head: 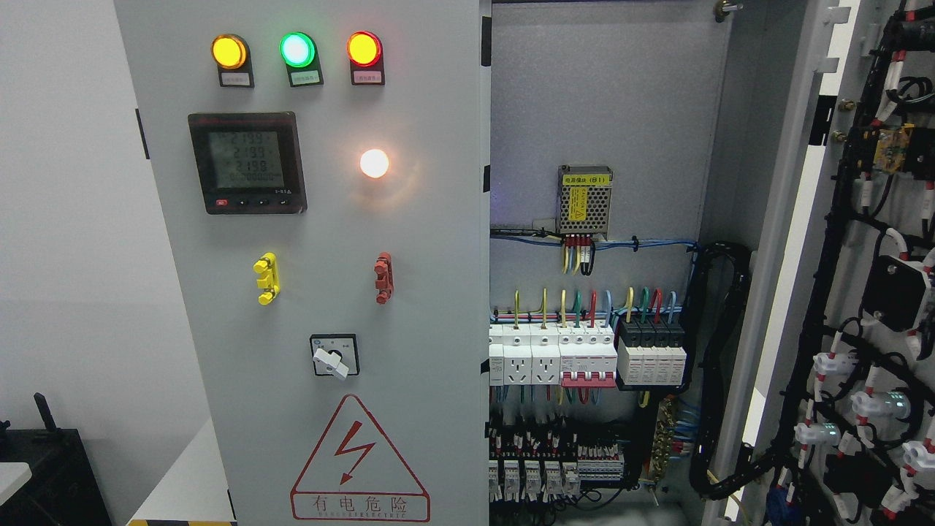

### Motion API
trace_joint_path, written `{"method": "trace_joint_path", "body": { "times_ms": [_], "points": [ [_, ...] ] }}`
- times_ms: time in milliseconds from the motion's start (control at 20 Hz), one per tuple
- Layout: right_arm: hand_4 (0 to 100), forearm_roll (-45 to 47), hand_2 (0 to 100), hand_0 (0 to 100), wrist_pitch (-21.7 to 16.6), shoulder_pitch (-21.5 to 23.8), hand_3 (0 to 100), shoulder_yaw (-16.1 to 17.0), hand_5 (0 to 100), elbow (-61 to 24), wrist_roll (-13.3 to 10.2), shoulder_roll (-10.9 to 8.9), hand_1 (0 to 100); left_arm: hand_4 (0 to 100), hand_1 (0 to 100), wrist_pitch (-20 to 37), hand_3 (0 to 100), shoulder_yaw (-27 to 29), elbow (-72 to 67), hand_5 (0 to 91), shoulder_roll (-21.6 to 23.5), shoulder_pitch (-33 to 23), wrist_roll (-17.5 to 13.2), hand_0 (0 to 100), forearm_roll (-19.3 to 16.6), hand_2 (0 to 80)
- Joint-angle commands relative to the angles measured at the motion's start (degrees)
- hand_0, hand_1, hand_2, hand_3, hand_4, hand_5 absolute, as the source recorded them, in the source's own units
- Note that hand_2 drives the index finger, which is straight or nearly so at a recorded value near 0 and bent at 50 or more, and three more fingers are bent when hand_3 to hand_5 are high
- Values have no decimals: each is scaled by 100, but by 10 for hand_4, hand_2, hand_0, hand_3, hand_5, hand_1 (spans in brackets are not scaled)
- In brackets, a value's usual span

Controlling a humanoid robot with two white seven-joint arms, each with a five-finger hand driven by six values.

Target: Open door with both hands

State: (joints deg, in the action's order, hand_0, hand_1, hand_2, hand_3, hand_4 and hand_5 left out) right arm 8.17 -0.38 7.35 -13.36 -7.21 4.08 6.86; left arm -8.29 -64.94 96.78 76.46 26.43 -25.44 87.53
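A grey electrical cabinet fills the head view. Its left door [321, 292] is closed and carries three lit indicator lamps, a digital meter [247, 162], a white lamp, yellow [266, 278] and red [383, 277] handles, a rotary switch [334, 356] and a red warning triangle. The right door [869, 277] is swung wide open at the right edge, its wired inner face showing. The open bay shows a power supply [584, 201], breakers [584, 358] and wiring. No robot hand or arm is in view.
A white wall [66, 256] lies left of the cabinet. A dark object [44, 467] stands at the lower left, beside a white surface [182, 482]. A black cable bundle [719, 365] hangs along the bay's right side.
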Motion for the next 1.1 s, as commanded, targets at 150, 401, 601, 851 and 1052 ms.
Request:
{"method": "trace_joint_path", "body": {
  "times_ms": [150, 401, 601, 851, 1052],
  "points": [
    [0, 0, 0, 0, 3, 3, 0, 0, 0, 0, -4, 0, 0, 32, 0, 352, 0, 8, -853, 0, 642, -2121, 4, 0, -166, 0],
    [0, 0, 0, 0, 3, 3, 0, 0, 0, 0, -4, 0, 0, 32, 0, 1636, 0, 61, -1852, 0, -181, -3554, 13, 0, -482, 0],
    [0, 0, 0, 0, 3, 3, 0, 0, 0, 0, -4, 0, 0, 32, 0, 1769, 0, 796, -3468, 0, -1578, -4512, 4, 0, -1008, 0],
    [0, 0, 0, 0, 3, 3, 0, 0, 0, 0, -4, 0, 0, 32, 0, 1761, 0, 2196, -4824, 0, -3179, -5288, -31, 0, -2827, 0],
    [0, 0, 0, 0, 3, 3, 0, 0, 0, 0, -4, 0, 0, 31, 0, 1761, 0, 2267, -5826, 0, -3988, -4999, -22, 0, -3233, 0]
  ]
}}
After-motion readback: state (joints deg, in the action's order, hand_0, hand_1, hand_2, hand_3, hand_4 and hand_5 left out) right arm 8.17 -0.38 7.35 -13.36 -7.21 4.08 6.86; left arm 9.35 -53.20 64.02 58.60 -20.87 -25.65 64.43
